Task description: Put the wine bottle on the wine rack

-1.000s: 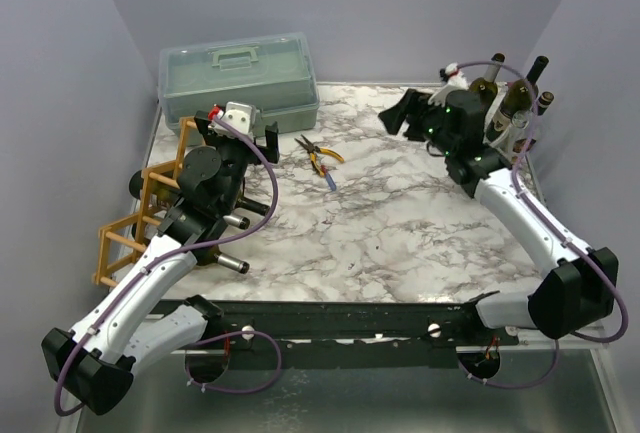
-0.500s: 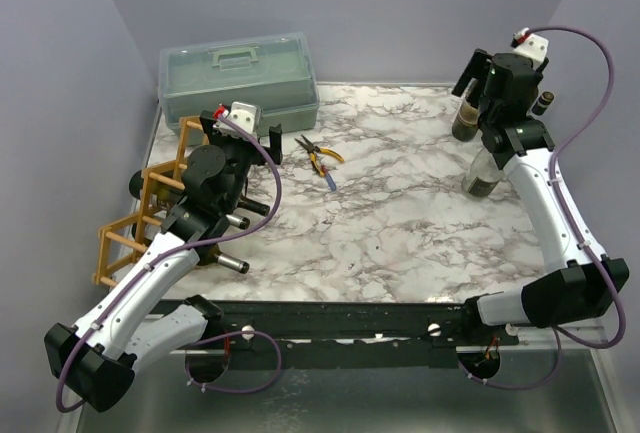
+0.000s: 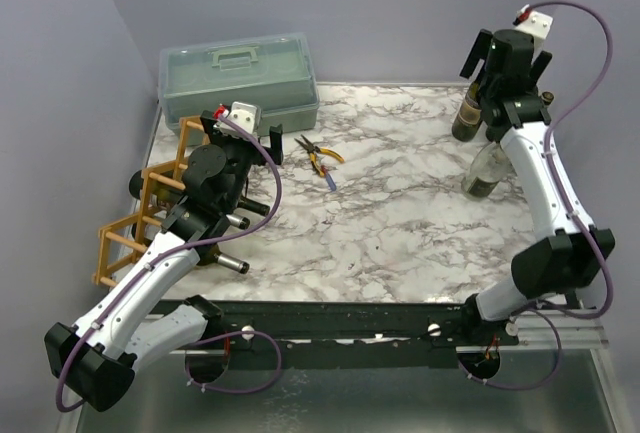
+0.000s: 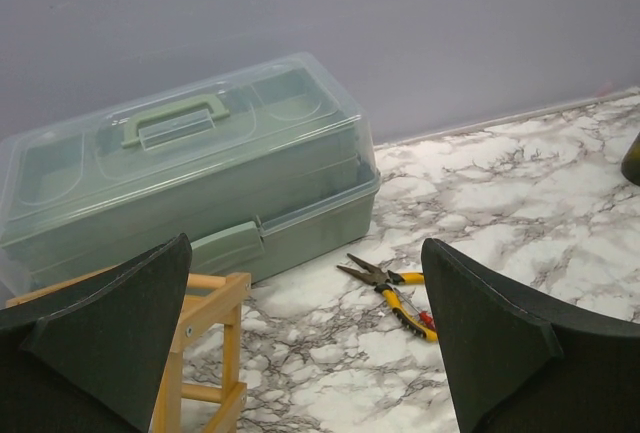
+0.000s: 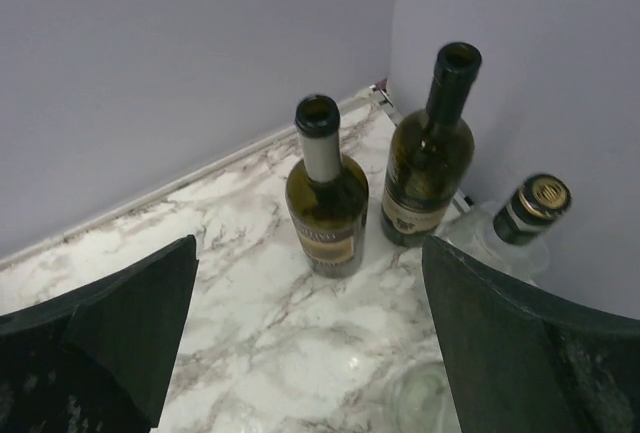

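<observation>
Right tool (image 3: 507,61) wide open, empty, over upright wine bottles (image 5: 326,198) upper right; left tool (image 3: 242,133) open by wine rack (image 3: 147,193).

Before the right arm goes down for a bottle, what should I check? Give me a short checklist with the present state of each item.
1. Right gripper open and empty: ok.
2. Short dark bottle upright below it: ok.
3. Room for a finger beside that bottle: cannot tell; the tall dark bottle stands close.
4. Free cell in the wine rack: cannot tell; in the top view the left arm covers much of it.
5. Left gripper open, holding nothing: ok.
</observation>
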Robot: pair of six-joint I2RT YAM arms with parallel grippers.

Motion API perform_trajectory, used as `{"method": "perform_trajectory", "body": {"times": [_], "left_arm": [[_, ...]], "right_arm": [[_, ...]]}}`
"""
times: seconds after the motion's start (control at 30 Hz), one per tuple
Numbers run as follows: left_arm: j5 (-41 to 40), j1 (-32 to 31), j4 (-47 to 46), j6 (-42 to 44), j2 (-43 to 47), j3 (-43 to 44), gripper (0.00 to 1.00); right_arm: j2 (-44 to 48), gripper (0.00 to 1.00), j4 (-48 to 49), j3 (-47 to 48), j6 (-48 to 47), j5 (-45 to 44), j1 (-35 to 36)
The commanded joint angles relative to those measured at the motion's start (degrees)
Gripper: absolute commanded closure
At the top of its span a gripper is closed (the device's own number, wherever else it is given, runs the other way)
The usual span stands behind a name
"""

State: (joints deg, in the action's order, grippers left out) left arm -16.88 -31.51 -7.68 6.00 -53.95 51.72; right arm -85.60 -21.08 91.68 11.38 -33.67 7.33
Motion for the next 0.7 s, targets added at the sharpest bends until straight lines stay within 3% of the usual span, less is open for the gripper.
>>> {"method": "perform_trajectory", "body": {"times": [0.0, 0.3, 0.5, 0.67], "left_arm": [[1.24, -0.13, -1.23, -0.60, -0.10, -0.36, 0.01], [1.53, -0.13, -1.22, -0.78, -0.18, -0.30, 0.01], [0.89, -0.13, -1.19, -0.62, -0.44, -0.30, 0.01], [0.37, -0.13, -1.19, -0.29, -0.59, -0.29, 0.01]], "right_arm": [[-8.87, 0.03, -3.38, 9.68, -0.75, 2.32, -2.67], [-23.59, 0.05, -6.98, 23.94, -2.06, 2.94, -6.46], [-31.06, 0.18, -6.09, 29.93, -2.61, 5.04, -7.02], [-33.81, 0.26, -2.12, 28.69, -3.51, 4.20, -7.07]]}}
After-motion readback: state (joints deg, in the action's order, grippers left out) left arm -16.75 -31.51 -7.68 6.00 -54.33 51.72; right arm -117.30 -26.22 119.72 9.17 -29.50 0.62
